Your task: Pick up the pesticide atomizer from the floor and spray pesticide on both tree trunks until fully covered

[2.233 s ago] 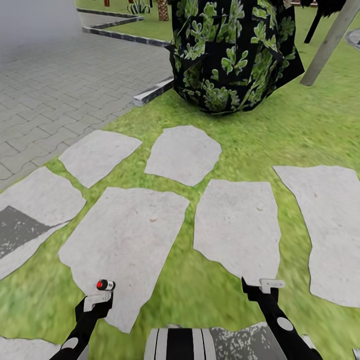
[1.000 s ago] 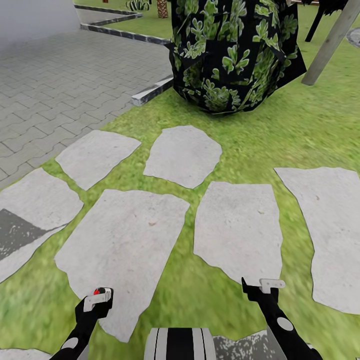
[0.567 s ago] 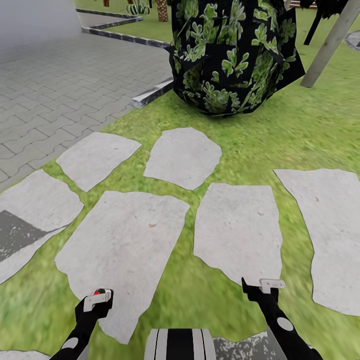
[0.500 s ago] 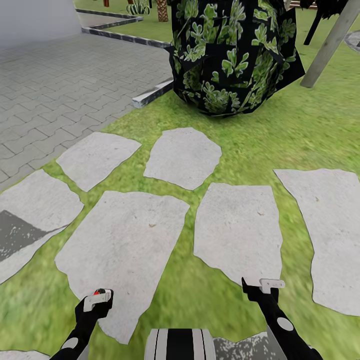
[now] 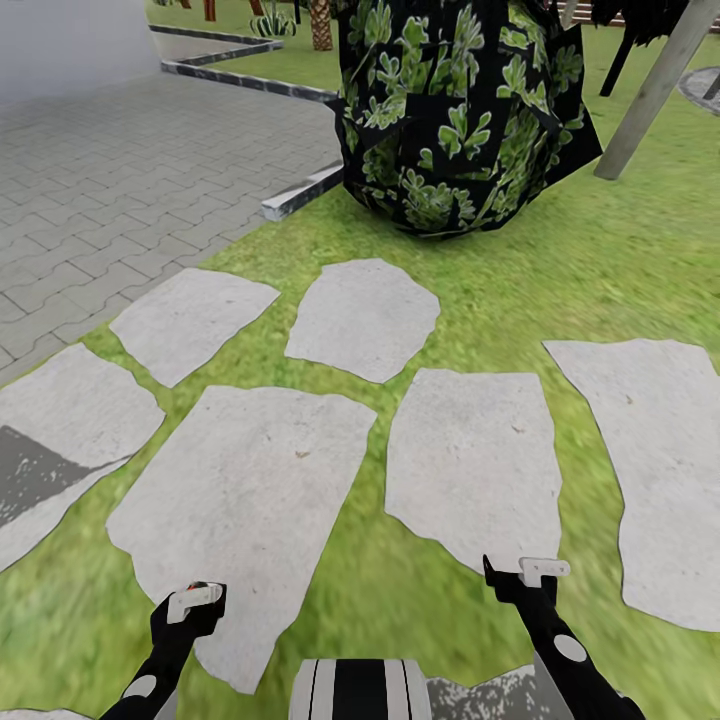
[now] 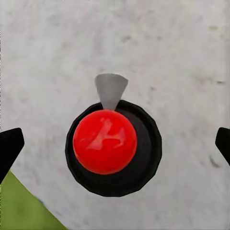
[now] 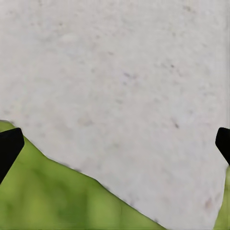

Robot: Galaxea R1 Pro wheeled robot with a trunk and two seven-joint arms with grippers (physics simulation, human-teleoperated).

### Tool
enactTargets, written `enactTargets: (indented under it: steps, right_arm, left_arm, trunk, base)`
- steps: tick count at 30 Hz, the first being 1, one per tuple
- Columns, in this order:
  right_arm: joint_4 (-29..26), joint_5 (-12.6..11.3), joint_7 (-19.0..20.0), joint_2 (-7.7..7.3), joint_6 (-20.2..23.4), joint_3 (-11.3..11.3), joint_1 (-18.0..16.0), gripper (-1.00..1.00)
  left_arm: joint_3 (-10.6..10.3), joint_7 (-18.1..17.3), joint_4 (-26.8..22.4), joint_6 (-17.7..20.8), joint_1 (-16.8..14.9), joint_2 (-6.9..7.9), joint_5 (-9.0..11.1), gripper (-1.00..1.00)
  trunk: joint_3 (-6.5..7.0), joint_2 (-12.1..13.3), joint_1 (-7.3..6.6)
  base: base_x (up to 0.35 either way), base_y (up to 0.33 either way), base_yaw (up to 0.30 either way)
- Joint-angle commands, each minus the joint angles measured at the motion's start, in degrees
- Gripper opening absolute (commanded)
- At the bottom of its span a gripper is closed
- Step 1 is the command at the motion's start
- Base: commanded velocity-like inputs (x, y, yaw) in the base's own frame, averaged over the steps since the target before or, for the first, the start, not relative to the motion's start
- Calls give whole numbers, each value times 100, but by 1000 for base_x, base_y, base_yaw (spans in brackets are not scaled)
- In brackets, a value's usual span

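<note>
Nearest: robot trunk [image 5: 360, 690], striped blk/white, low centre of head view. L gripper [image 5: 190, 607] and R gripper [image 5: 527, 578] both held low, pointing down at ground.

L wrist view: fingertips [image 6: 9, 146] at far edges, spread wide, nothing between them gripped. Directly below, betw the tips: pesticide atomizer [image 6: 112, 148], seen top-down, glossy red round cap on a blk round body, small grey wedge nozzle sticking out one side. It stands on a pale stepping stone [image 5: 250, 500], not touched by fingers. In head view just a sliver of red at the L gripper.

R wrist view: fingertips [image 7: 10, 143] also wide apart, holding nothing; beneath is another pale slab [image 7: 124, 96] w/ grass [image 7: 57, 201] at its edge.

Mid ground: irregular grey-white slabs set in green lawn [image 5: 560, 290], grass strips betw them. Grey brick paving [image 5: 120, 170] off to L, w/ a stone kerb [image 5: 300, 190] at lawn edge.

Far: big dark broad-leaved bush [image 5: 465, 110] straight ahead, blocking the way fwd. R of it, a pale grey-tan trunk [image 5: 650, 95] leaning, crown out of view. Thin dark stems behind, too small to make out.
</note>
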Motion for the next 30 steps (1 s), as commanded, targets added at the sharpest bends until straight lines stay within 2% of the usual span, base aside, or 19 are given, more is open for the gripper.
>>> enactTargets:
  steps: [1,9,10,25,30]
  right_arm:
    - [0,-1,0,0,0,0,0,100]
    - [0,-2,0,0,0,0,0,100]
    - [0,-2,0,1,0,0,0,100]
    - [0,2,0,1,0,0,0,100]
    - [0,1,0,-2,0,0,0,100]
  left_arm:
    - [0,1,0,-1,0,0,0,100]
    - [7,3,0,-2,0,4,0,100]
    - [7,1,0,-2,2,2,0,-100]
    - [14,3,-12,-2,1,8,9,-100]
    - [16,3,-172,4,15,7,9,-100]
  trunk:
    - [0,0,0]
    - [1,0,0]
    - [1,0,0]
    - [1,0,0]
    - [1,0,0]
  base:
    - [0,0,-4]
    - [0,0,-1]
    - [0,0,0]
    - [0,0,0]
    - [0,0,0]
